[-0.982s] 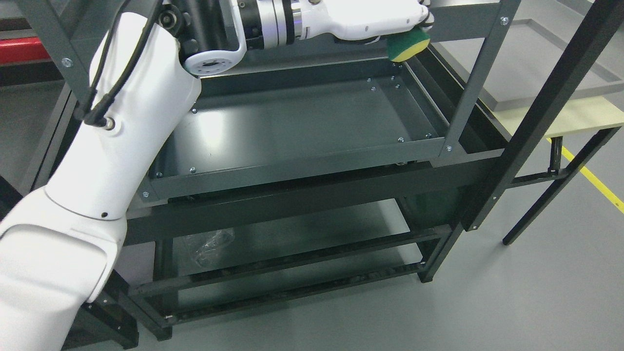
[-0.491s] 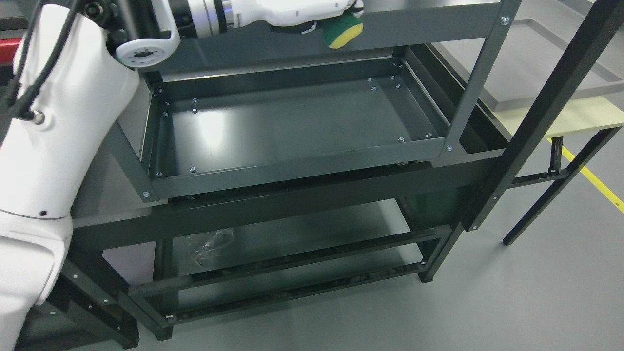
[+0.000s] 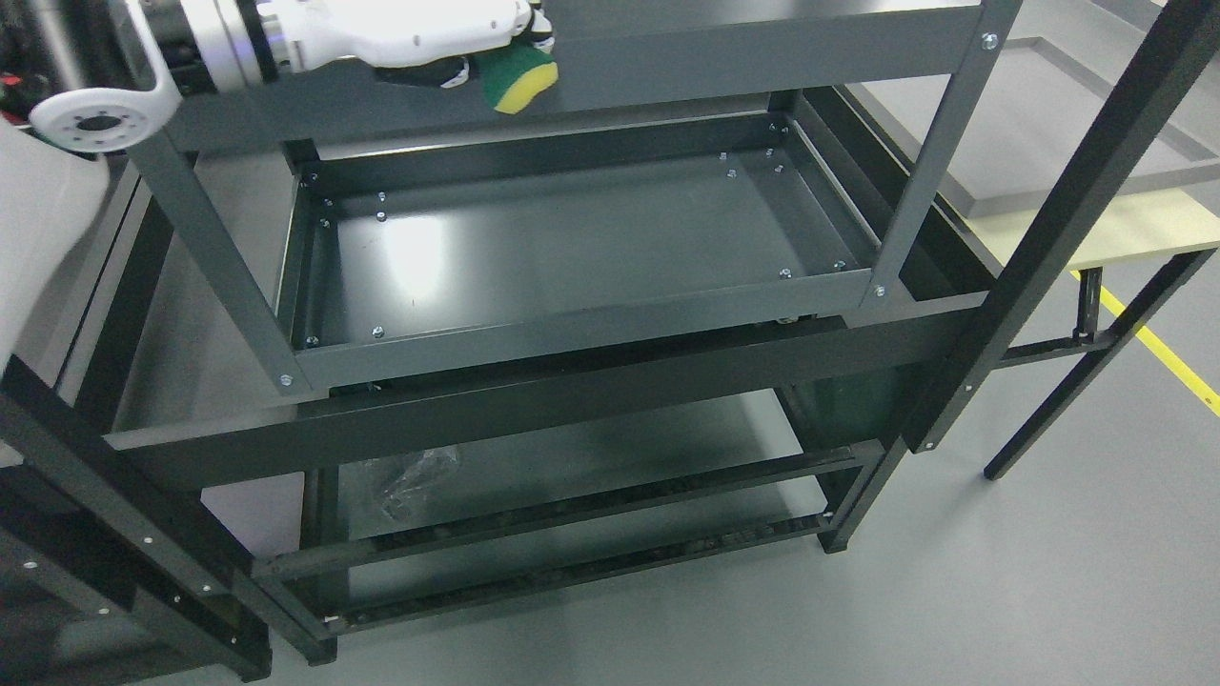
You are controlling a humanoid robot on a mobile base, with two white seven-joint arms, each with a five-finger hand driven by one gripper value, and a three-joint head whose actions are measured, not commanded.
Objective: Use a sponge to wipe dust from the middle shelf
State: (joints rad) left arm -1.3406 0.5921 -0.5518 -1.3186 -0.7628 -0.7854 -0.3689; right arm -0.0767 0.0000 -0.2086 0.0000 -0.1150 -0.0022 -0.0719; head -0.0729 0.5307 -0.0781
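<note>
Below and to the right of the robot's left hand (image 3: 419,38), whose fingers clamp a green-and-yellow sponge (image 3: 518,76) in the air in front of the upper rail, the middle shelf (image 3: 572,238) lies open, its long axis running left to right, untouched by the sponge.

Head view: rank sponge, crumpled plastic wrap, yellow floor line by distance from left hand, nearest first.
From the left hand, top left:
1. Sponge, in its fingers.
2. Crumpled plastic wrap, bottom shelf, lower left.
3. Yellow floor line, far right.

Workshop, steel shelving (image 3: 591,329), taped floor (image 3: 1158,348)
</note>
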